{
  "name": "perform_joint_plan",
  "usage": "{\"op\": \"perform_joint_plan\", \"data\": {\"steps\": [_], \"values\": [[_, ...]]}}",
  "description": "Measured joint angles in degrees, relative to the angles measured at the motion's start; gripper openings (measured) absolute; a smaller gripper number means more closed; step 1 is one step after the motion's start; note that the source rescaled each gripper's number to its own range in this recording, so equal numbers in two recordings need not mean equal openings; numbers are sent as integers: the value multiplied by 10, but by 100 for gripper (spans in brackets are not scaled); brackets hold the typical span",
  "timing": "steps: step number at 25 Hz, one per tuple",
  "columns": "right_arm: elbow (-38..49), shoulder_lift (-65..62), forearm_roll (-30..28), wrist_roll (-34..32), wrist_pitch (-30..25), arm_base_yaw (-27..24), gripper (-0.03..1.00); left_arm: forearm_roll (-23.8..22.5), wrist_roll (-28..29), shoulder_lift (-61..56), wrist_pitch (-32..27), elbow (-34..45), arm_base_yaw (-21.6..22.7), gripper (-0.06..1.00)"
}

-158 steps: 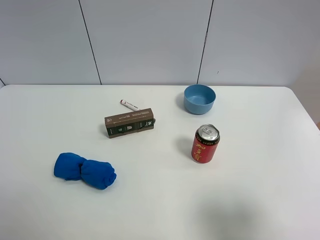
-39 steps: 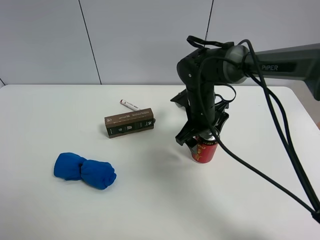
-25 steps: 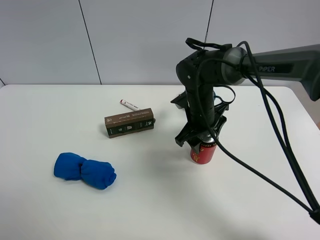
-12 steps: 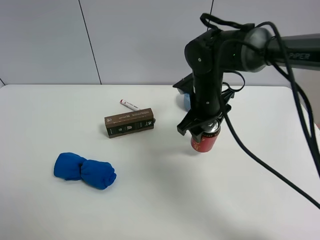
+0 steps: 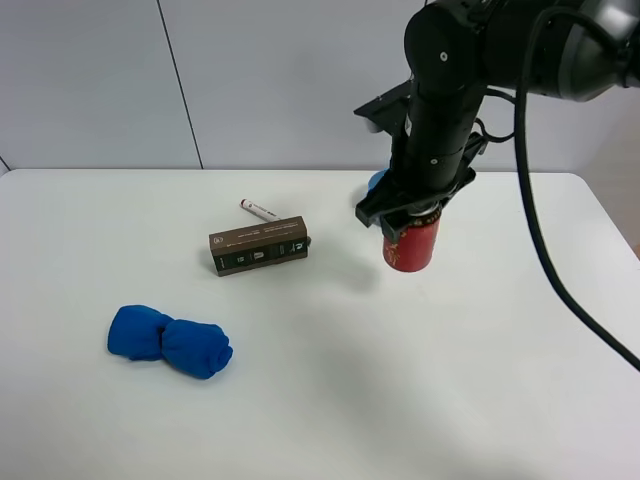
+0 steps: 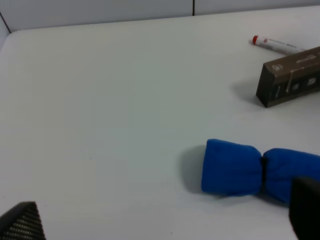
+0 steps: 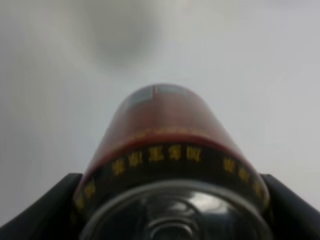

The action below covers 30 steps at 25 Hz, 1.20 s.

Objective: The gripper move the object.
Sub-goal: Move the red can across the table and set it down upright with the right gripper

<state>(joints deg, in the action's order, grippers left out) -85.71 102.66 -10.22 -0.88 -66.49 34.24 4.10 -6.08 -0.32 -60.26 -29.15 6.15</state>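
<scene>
Red can (image 5: 410,250) aloft in the right tool (image 5: 408,224), grip tight, open white table (image 5: 450,380) beneath, edges distant.

Exterior high camera: elevated at the front of the worktop (image 5: 300,400), angled down toward the rear wall panels (image 5: 290,80), mid-range. Left wrist camera: low, looking across the worktop at the blue cloth (image 6: 250,167) and brown box (image 6: 290,77), both shared with the exterior view. Right wrist camera: very close, looking down along the red can (image 7: 170,145).

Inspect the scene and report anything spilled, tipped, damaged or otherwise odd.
Nothing stands out. The red can hangs roughly upright in the right gripper, above the table, with no spill visible. The brown box, marker and blue cloth lie on the table.
</scene>
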Motion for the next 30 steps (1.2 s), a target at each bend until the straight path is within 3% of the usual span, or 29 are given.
{"op": "perform_joint_plan", "data": {"steps": [11, 20, 30], "values": [[-42, 6, 6, 2, 110, 0, 0, 0, 0, 0, 0, 0, 0, 100], [-42, 104, -6, 1, 246, 0, 0, 0, 0, 0, 0, 0, 0, 100], [-43, 164, -62, -73, 399, 0, 0, 0, 0, 0, 0, 0, 0, 100]]}}
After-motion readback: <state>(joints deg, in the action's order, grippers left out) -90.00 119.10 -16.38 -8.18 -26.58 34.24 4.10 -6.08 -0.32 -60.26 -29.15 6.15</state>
